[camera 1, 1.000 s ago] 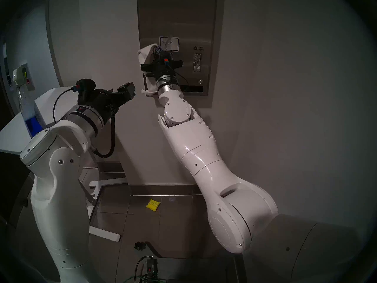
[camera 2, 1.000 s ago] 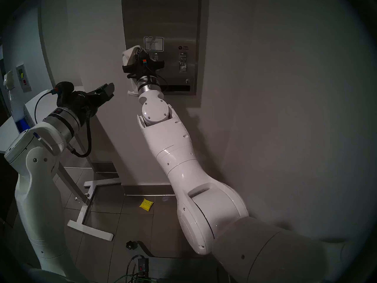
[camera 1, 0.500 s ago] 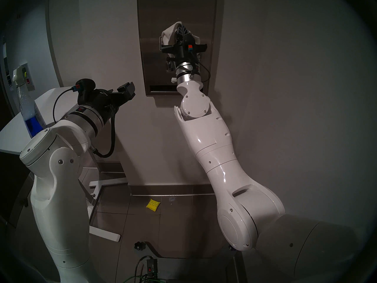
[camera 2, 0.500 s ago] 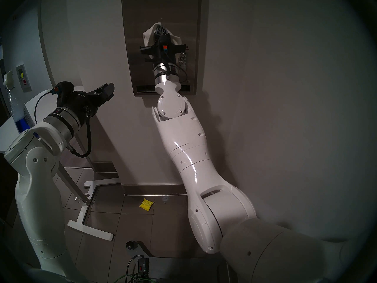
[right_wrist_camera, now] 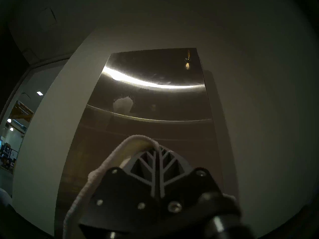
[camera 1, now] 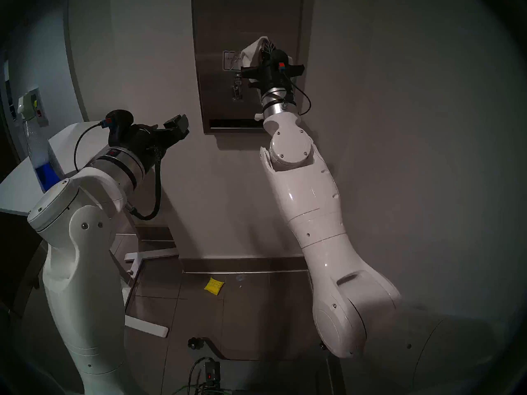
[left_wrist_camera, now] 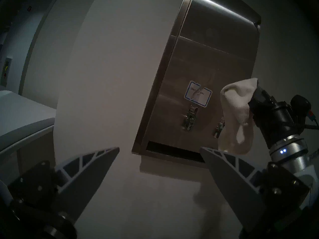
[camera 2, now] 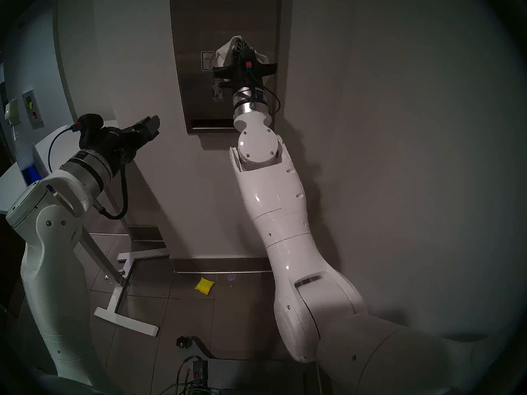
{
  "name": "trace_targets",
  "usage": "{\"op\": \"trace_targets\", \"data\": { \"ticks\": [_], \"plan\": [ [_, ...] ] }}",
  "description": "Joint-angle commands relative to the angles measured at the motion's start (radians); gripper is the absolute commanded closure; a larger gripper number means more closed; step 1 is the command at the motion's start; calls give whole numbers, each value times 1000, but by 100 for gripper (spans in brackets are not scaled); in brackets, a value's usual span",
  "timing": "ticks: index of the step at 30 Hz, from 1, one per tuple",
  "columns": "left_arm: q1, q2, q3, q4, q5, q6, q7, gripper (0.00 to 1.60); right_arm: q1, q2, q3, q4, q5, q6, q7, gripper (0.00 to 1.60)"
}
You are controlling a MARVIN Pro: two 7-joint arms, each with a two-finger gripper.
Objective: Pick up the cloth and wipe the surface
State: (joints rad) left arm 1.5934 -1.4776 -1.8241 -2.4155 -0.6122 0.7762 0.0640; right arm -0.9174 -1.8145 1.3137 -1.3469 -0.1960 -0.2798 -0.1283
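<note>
the right claw [camera 1: 266, 48] is clamped tight on the cloth [camera 1: 251, 53], draped over its fingertips to pad them against the steel dispenser front [camera 1: 216, 29], beside the label [camera 1: 230, 60]. the left claw [left_wrist_camera: 159, 161] waits wide open, empty, clear of the wiping.

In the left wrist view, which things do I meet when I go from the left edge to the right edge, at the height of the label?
White tabletop → blue-bordered label on the steel dispenser front → cloth → right gripper, shut on the cloth.
</note>
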Motion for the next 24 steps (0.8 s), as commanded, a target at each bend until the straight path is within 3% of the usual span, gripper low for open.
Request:
{"op": "trace_targets", "data": {
  "ticks": [1, 17, 22, 24],
  "plan": [
    [-24, 1, 3, -28, 0, -10, 0, 0, -68, 11, -15, -123, 16, 31, 30, 160],
    [-24, 0, 3, -28, 1, -11, 1, 0, -209, 54, -20, -289, 55, 155, 73, 160],
    [-29, 58, 14, -2, 29, -59, -45, 0, -227, 62, -23, -314, 63, 182, 84, 160],
    [-24, 145, 35, 3, 101, -96, -68, 0, -228, 66, -25, -312, 71, 185, 95, 160]
  ]
}}
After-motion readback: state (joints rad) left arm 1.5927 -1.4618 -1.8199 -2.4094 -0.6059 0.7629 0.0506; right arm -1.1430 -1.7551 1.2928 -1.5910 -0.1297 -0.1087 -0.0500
